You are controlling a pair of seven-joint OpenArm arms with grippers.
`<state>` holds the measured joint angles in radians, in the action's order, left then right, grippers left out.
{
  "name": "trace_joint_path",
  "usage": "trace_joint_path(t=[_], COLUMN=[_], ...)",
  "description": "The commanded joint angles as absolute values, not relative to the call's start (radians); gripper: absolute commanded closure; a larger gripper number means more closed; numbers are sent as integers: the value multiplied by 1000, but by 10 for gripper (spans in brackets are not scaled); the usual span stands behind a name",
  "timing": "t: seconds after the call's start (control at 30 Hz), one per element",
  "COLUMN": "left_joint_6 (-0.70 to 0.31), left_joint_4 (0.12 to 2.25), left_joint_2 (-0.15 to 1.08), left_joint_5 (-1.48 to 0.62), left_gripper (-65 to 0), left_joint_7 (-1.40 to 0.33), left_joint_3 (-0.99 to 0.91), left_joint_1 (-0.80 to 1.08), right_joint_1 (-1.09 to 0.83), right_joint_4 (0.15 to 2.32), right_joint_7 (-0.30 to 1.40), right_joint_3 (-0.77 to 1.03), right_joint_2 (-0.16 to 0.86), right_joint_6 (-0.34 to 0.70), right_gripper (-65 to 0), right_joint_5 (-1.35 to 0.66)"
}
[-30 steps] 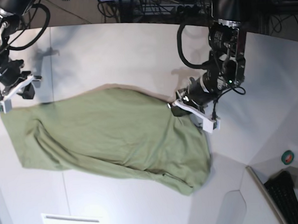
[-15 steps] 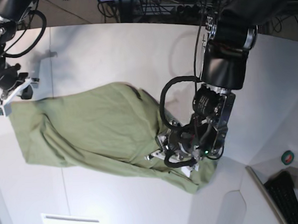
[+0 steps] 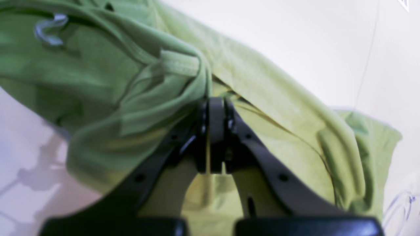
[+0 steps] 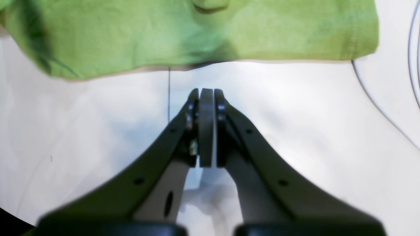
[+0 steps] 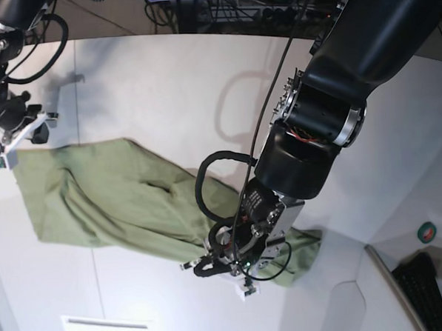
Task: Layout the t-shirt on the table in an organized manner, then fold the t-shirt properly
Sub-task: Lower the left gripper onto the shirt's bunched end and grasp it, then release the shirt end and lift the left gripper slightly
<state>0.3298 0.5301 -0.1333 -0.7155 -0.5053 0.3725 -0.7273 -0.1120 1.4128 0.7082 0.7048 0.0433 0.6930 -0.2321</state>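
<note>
My left gripper (image 3: 215,108) is pinched on the limp, light olive-green cotton t-shirt (image 5: 112,201), bunched on the white table (image 5: 164,79). My right gripper (image 4: 206,98) is closed, apparently empty. I'd grip hems.

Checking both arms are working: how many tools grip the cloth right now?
1. The left tool pinches the olive-green cotton t-shirt; the right tool is shut over the white table, beside the shirt's edge.

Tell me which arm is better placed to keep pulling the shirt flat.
Left. Its claw is shut on a fold of the t-shirt. The right claw is shut on nothing, over bare table just off the shirt's edge.
</note>
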Motion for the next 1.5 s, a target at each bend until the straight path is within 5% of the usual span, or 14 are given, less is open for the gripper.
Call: trace_joint_path(t=[0.0,0.1,0.2,0.27,0.5,0.67,0.8,0.97,1.13,1.47], left_joint_6=[325,325,325,325,323,156,-90,-251,-348,-352], left_joint_4=[533,526,532,536,960,1218,1219,1112,990,809], left_joint_2=[-142,-145,-142,-139,-16,68,59,50,44,24], left_joint_5=[-719,-719,-723,-725,-727,-727,-722,-719,-719,-719], left_gripper=[0,0,-280,-398,-541,-604,-609,-609,-607,-607], left_joint_7=[-481,-461,-443,-420,-366,-363,-363,-363,-278,-165], left_joint_3=[372,374,360,360,358,234,-13,-79,-30,97], left_joint_1=[-762,-756,-725,-717,-476,-225,-82,-64,-114,-219], right_joint_1=[-105,-105,-113,-113,-119,-119,-116,-107,-97,-97], right_joint_4=[1431,1431,1431,1431,1431,1431,1431,1431,1431,1431], right_joint_7=[691,691,691,691,691,690,690,690,691,691], right_joint_3=[708,708,708,708,708,708,708,704,702,707], right_joint_2=[50,48,48,48,50,51,51,47,44,44], right_joint_6=[698,698,698,698,698,698,698,698,698,698], right_gripper=[0,0,0,0,0,0,0,0,0,0], right_joint_5=[-248,-248,-249,-251,-251,-251,-251,-251,-251,-251])
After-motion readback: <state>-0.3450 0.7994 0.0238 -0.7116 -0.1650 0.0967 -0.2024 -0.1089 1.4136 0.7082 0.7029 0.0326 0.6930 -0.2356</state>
